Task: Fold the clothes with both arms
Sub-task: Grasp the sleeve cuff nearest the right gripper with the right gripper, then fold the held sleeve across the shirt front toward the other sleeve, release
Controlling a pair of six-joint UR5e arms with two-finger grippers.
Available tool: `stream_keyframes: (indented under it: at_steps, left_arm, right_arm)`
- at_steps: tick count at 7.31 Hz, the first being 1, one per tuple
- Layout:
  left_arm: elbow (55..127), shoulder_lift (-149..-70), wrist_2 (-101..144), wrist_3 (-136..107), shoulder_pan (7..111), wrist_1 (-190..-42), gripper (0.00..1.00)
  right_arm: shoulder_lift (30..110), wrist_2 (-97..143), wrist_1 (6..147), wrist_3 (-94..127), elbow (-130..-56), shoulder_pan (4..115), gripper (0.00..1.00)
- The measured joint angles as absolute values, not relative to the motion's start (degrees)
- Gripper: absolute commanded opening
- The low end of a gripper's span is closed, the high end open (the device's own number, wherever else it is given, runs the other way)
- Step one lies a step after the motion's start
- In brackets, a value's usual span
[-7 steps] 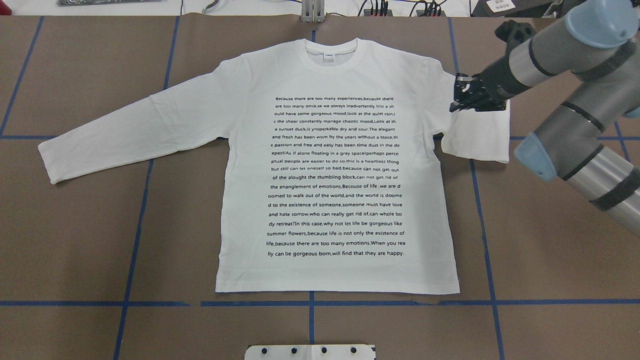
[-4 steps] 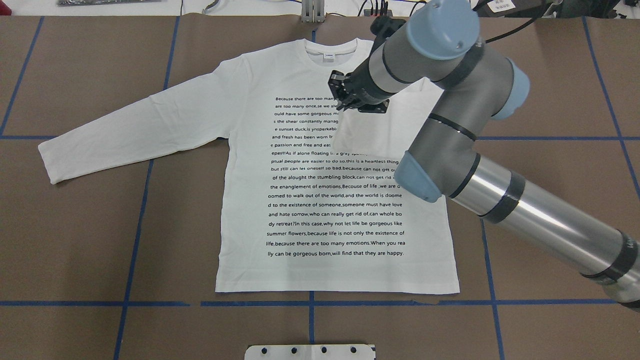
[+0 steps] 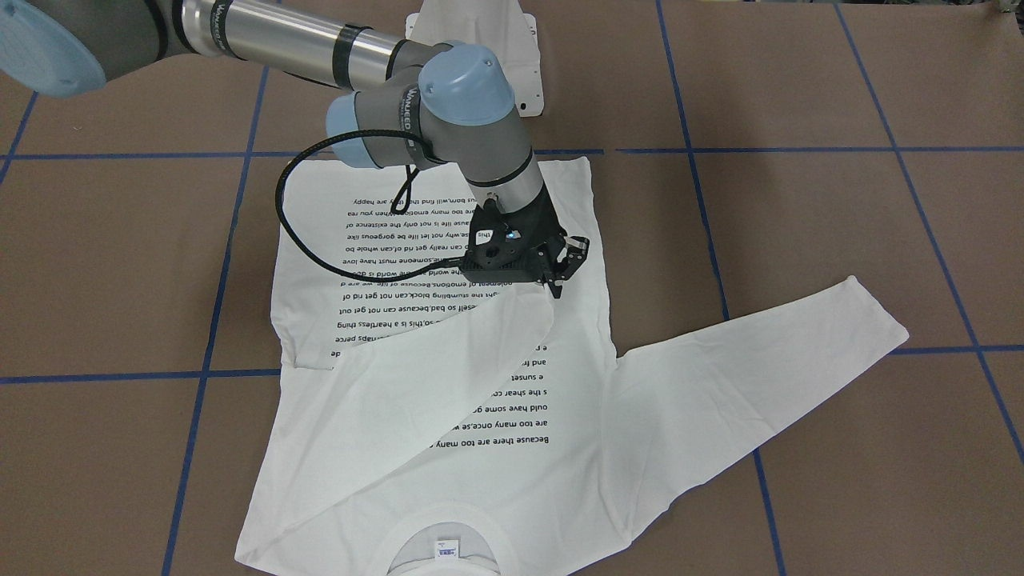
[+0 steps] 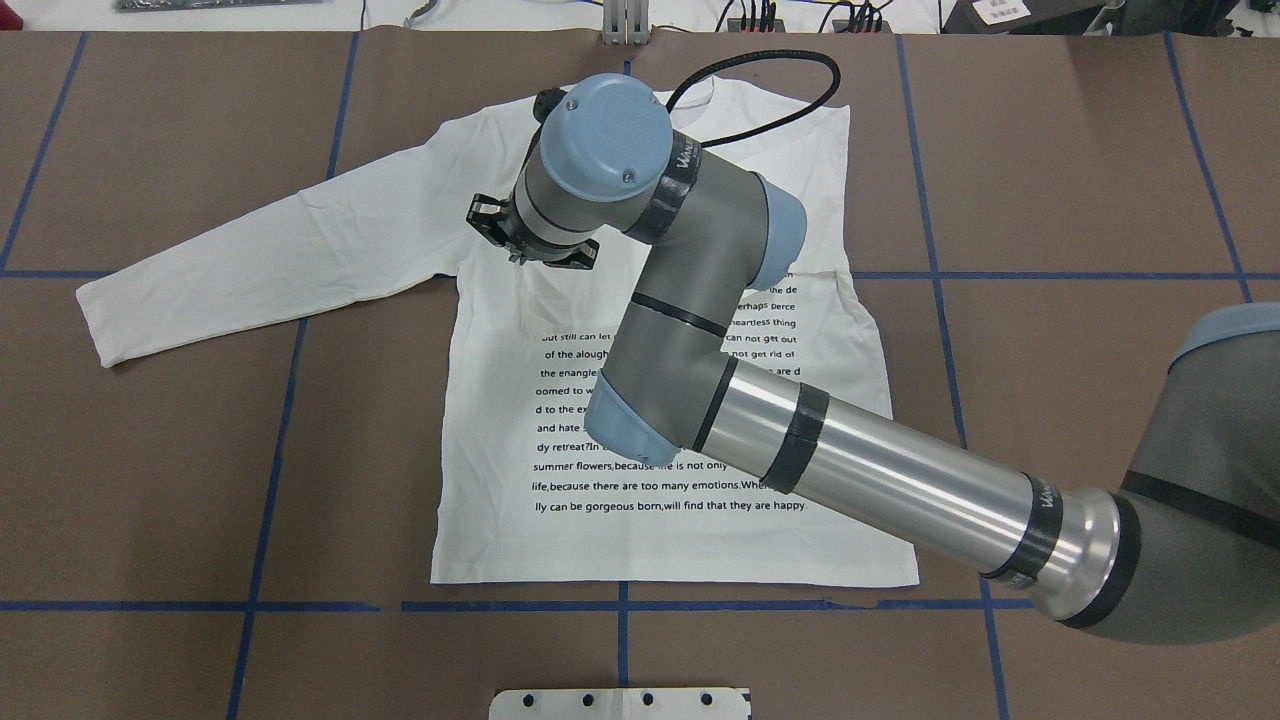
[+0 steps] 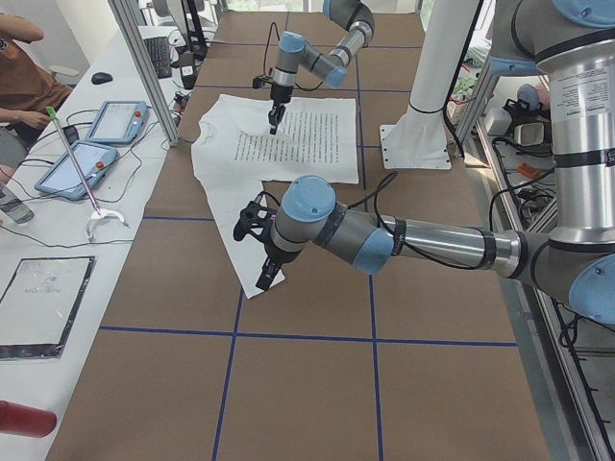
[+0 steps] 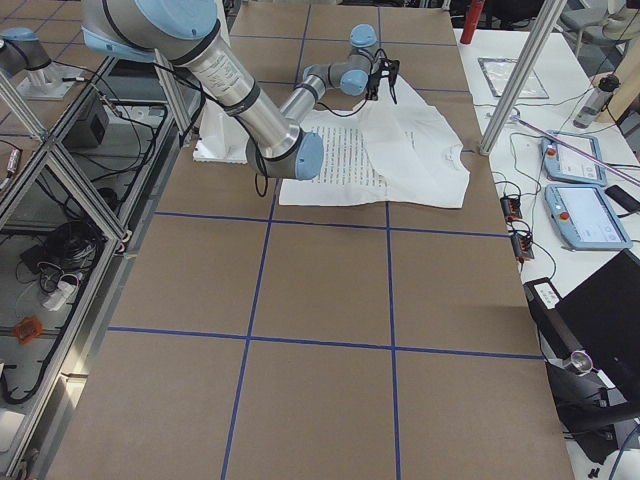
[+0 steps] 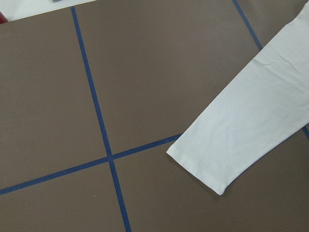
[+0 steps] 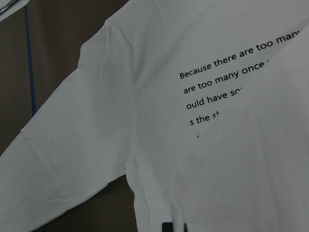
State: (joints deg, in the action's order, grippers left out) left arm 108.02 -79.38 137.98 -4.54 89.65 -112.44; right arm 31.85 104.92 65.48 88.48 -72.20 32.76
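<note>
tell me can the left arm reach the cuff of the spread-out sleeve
Probably yes: the cuff lies flat and uncovered, the left gripper hangs right by it, and the right arm is off over the shirt.

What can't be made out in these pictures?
Shirt text, upper lines: the right arm covers them overhead; the folded sleeve covers them in the front-facing view.
Collar label: too small to read, front-facing view.
</note>
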Motion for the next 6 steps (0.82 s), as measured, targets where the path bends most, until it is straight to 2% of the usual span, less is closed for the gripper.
stream_keyframes:
  at_steps: [1,2,3,6]
  left_arm:
    - [108.02,-79.37,137.99,-4.56,89.65,-112.47,1.0]
    - [108.02,-79.37,137.99,-4.57,89.65,-112.49,1.0]
    - [108.02,-79.37,137.99,-4.57,89.65,-112.5,1.0]
    - [108.02,-79.34,137.99,-4.57,89.65,-112.5,1.0]
  right_arm:
    - [30.84,104.33,63.79,88.49,-69.93,32.54,0.0]
    - [30.1,103.96,62.88,88.5,-68.43,32.48,0.42]
    - [29.37,103.4,62.2,88.52,-66.93,32.45,0.6]
    - [25.28,101.34,61.23,89.63,-60.63,32.36,0.6]
